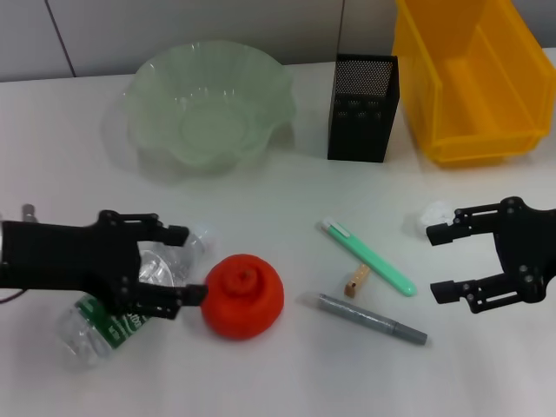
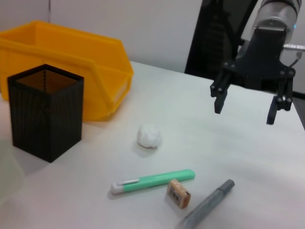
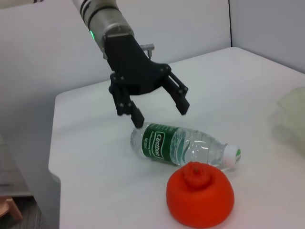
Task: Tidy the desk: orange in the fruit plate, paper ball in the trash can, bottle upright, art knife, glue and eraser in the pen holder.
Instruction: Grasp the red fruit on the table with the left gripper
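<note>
**Fingers spread, nothing held**

Fingers of my left gripper [image 1: 184,263] are parted above the bottle [image 1: 117,306], which lies on its side at near left. My right gripper [image 1: 441,261] hangs open at right. Yellow trash can [image 1: 473,82] far right, fruit plate [image 1: 208,104] far left, orange [image 1: 244,294] beside the bottle, paper ball [image 1: 427,216] by my right gripper.

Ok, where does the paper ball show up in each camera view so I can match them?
Head view: the paper ball lies right of centre, by the right gripper.
Left wrist view: paper ball mid-frame, in front of the trash can.
Right wrist view: not in it.
Shared landmark: the trash can, in head and left wrist views.
</note>
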{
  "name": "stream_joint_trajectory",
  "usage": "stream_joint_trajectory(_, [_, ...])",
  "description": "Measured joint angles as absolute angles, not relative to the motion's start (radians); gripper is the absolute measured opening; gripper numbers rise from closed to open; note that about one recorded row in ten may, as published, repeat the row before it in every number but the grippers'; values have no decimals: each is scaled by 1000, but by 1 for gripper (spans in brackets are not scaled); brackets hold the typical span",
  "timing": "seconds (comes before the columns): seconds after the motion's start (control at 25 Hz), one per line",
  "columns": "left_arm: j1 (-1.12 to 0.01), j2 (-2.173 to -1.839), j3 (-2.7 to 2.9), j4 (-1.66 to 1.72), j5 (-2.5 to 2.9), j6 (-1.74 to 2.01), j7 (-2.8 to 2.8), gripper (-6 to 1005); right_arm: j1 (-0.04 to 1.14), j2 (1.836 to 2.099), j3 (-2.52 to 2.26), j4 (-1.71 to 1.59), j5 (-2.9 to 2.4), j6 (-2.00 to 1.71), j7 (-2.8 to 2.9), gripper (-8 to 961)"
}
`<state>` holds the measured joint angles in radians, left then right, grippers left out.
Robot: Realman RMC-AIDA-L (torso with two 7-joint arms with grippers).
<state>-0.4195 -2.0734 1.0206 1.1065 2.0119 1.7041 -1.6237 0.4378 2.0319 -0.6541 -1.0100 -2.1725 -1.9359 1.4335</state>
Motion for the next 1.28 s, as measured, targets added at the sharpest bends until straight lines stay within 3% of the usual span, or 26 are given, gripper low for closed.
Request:
stream_joint_trajectory(0.52, [-411, -2072, 1431, 1109, 1921, 1354, -1674, 771, 442, 2035, -664, -991, -2184, -1922, 1427, 759])
stream_joint_trajectory(0.84, [-471, -2069, 1441, 1067, 1987, 1328, -1738, 759, 450, 2038, -685, -987, -2185, -1920, 1426, 758])
stream_joint_trajectory(1.28, [-462, -2071, 1459, 1079, 2040, 1302, -1727, 743, 451, 2047, -689, -993, -2185, -1921, 1427, 758])
